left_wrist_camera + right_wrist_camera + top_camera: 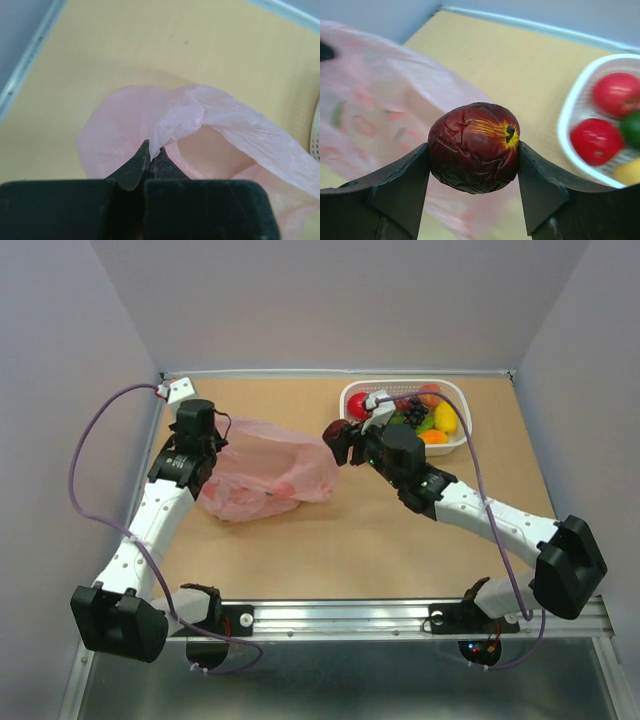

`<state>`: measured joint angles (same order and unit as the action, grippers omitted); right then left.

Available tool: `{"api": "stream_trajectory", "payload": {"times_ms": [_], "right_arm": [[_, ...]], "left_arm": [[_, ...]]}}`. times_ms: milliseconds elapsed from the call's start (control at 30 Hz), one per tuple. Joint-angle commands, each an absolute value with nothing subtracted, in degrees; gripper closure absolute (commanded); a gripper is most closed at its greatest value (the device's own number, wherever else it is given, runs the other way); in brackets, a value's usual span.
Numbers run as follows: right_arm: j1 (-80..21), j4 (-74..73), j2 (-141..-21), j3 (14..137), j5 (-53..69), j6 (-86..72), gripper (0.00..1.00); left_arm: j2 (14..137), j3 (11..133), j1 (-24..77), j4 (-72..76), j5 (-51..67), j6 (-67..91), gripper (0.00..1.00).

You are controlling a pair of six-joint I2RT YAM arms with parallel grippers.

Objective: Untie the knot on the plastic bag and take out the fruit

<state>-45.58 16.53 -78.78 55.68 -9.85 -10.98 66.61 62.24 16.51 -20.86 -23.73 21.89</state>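
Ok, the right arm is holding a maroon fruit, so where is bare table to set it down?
Widest bare patch: the table in front, bordered by the plastic bag, the right arm and the near rail. Also the far strip behind the bag, left of the white basket. Crowded: the basket, full of fruit.

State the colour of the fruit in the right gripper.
Dark maroon fruit, yellow-orange patch; right wrist view.

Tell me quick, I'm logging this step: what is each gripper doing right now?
Left gripper: closed, pinching the plastic bag at its edge.
Right gripper: closed on a dark maroon fruit.
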Motion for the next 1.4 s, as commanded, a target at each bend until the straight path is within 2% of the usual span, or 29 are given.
{"api": "stream_trajectory", "payload": {"times_ms": [0,100,267,567,700,733,767,800,833,867,900,933,967,1000,1100,1167,1200,1233,1367], "right_arm": [[-37.0,10.7,-79.0,62.3,-20.7,-7.7,0.99],[-30.4,10.3,-81.5,62.8,-17.1,-11.8,0.99],[-21.5,10.4,-87.3,67.0,-13.7,-14.1,0.99],[-16.8,10.2,-103.0,79.9,-8.0,-12.5,0.99],[-16.5,10.2,-108.4,82.4,-8.7,-13.1,0.88],[-16.5,10.2,-109.2,82.8,-9.1,-13.4,0.82],[-16.6,10.2,-109.9,82.6,-9.7,-13.8,0.67],[-16.5,10.3,-110.0,82.5,-10.4,-14.8,0.59],[-16.5,10.3,-109.8,81.9,-11.8,-15.1,0.4],[-16.5,10.3,-109.6,81.7,-12.8,-15.6,0.31],[-16.5,10.3,-109.4,81.6,-13.2,-15.7,0.21],[-16.6,10.2,-109.2,81.5,-13.4,-15.7,0.07],[-16.6,10.1,-108.9,81.4,-13.4,-15.6,0.02],[-16.6,10.1,-107.9,81.3,-13.2,-15.3,0.0],[-16.5,9.8,-105.7,80.3,-12.9,-14.6,0.0],[-16.6,9.3,-101.3,78.8,-13.0,-14.8,0.0],[-16.6,9.1,-101.3,78.2,-13.2,-14.9,0.0],[-16.6,8.7,-97.9,77.5,-13.2,-15.0,0.0],[-16.6,6.3,-86.8,72.9,-14.4,-15.7,0.0]], "left_arm": [[62.1,65.0,8.2,-17.1,-22.2,19.9,1.0],[61.4,64.2,2.5,-15.7,-14.4,22.5,1.0],[58.6,59.5,-1.3,-11.7,-4.4,25.7,1.0],[50.6,49.1,-1.8,-11.2,-7.6,26.5,0.99],[46.5,46.9,-1.8,-12.2,-7.9,25.8,0.94],[46.0,46.8,-1.8,-13.0,-8.2,25.8,0.89],[45.4,46.8,-1.8,-14.1,-8.4,26.0,0.85],[45.1,47.4,-1.8,-15.1,-8.9,26.9,0.8],[44.4,47.6,-1.8,-16.7,-9.0,27.2,0.72],[43.6,48.0,-1.8,-17.5,-9.1,27.5,0.66],[43.3,48.2,-1.8,-17.8,-9.4,27.6,0.56],[43.2,48.7,-1.8,-18.0,-9.9,27.3,0.46],[43.0,49.0,-1.8,-18.2,-10.2,26.8,0.45],[43.2,50.0,-1.8,-18.6,-10.7,25.8,0.37],[43.9,51.9,-1.8,-18.6,-11.9,24.0,0.31],[45.4,54.0,-1.8,-18.7,-11.3,22.8,0.19],[45.6,54.6,-1.8,-18.6,-10.6,22.5,0.19],[45.8,55.3,-1.8,-18.5,-10.1,21.9,0.12],[46.8,59.8,-0.6,-20.9,-8.7,20.8,0.04]]}}
